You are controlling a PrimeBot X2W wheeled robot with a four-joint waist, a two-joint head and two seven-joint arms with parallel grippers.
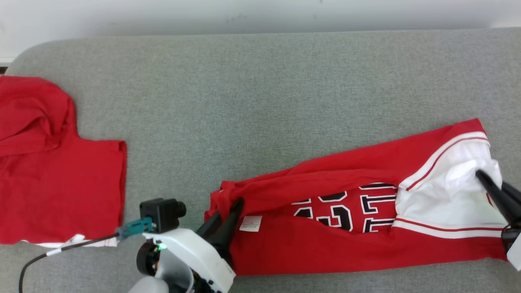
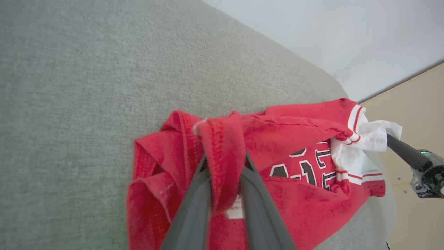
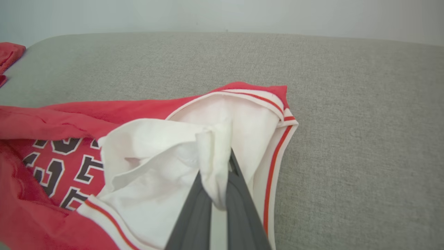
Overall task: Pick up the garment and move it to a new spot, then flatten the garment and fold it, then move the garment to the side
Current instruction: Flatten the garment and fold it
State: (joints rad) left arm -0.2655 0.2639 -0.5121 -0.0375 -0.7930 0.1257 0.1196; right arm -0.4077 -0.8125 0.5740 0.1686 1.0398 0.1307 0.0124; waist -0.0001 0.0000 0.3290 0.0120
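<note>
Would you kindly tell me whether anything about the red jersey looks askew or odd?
Yes: the garment lies bunched, not flat. Red folds hide part of its black numbers, and its white fabric is crumpled where the right gripper pinches it; the left gripper pinches the opposite red end.

**Jersey held at both ends**

The red soft-fabric jersey (image 1: 325,244) with white sleeves and black numbers lies bunched on the grey fabric surface (image 1: 260,89). The left gripper (image 1: 234,205) pinches its red end and the right gripper (image 1: 490,181) pinches its white sleeve. A second red cloth (image 1: 61,191) lies beyond the left gripper.
</note>
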